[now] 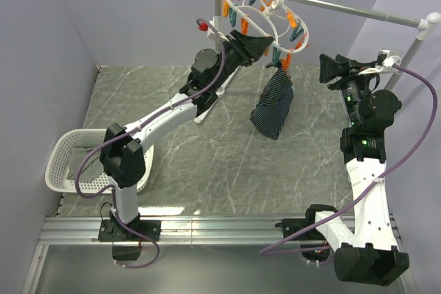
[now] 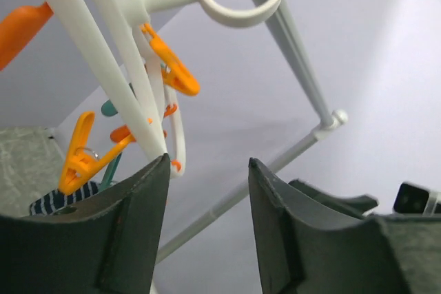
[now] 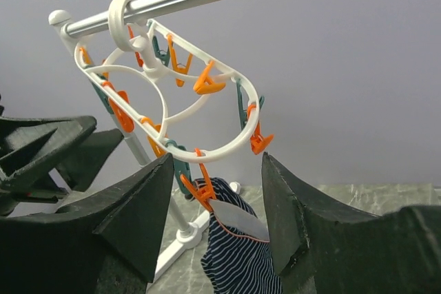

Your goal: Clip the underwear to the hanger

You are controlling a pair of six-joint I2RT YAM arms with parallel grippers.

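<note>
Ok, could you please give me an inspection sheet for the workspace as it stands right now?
Surface: grey marbled table, no damage seen.
Job's things: underwear hangs from one orange peg of the hanger; the hanger is hooked over the rail stand.
Clutter: white basket at the table's left edge, contents unclear.
Grippers: left gripper jaws apart, empty, close beside the hanger; right gripper jaws apart, empty, apart from the underwear.
Cables: a purple cable loops along each arm; no snag seen.
Surroundings: plain walls; metal mounting rail under the arm bases.
</note>
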